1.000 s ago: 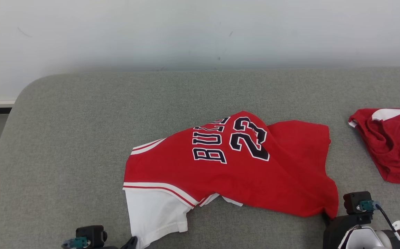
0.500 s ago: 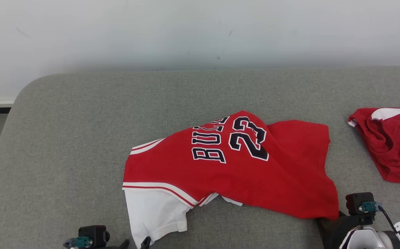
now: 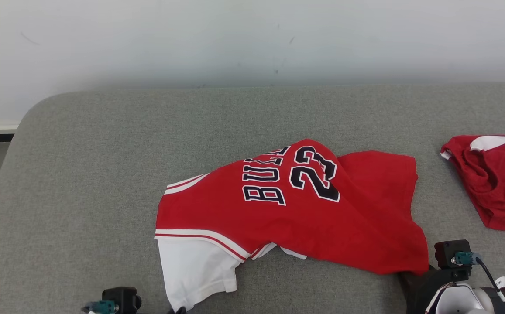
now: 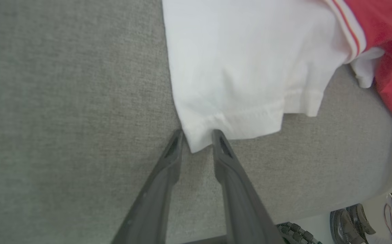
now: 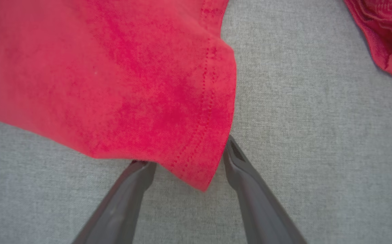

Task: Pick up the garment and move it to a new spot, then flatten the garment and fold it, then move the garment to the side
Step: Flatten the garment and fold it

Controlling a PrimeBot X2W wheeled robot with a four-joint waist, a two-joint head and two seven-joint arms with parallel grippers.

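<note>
The garment point(image 3: 287, 213) is a red jersey with "BULLS 23" lettering and a white sleeve point(image 3: 195, 270), lying spread and wrinkled on the grey cushion point(image 3: 95, 174). My left gripper point(image 4: 197, 137) is open at the sleeve's near corner point(image 4: 196, 142), which lies loose between the two dark fingers point(image 4: 168, 166). My right gripper point(image 5: 187, 154) is open at the red hem corner point(image 5: 196, 169). That corner drapes between its fingers point(image 5: 246, 176) and covers the left fingertip. In the head view the right wrist point(image 3: 451, 270) sits just below the jersey's lower right corner.
A second red and white garment point(image 3: 492, 183) lies bunched at the cushion's right, also seen as red cloth point(image 5: 385, 40) in the right wrist view. A pale wall stands behind. The cushion's rounded corner is at the far left. Dark shoes point(image 4: 348, 223) rest on the floor past the cushion's edge.
Both grippers have opened and let go of the garment's near corners. The left fingers have drawn back slightly toward me. The jersey lies where it was.
</note>
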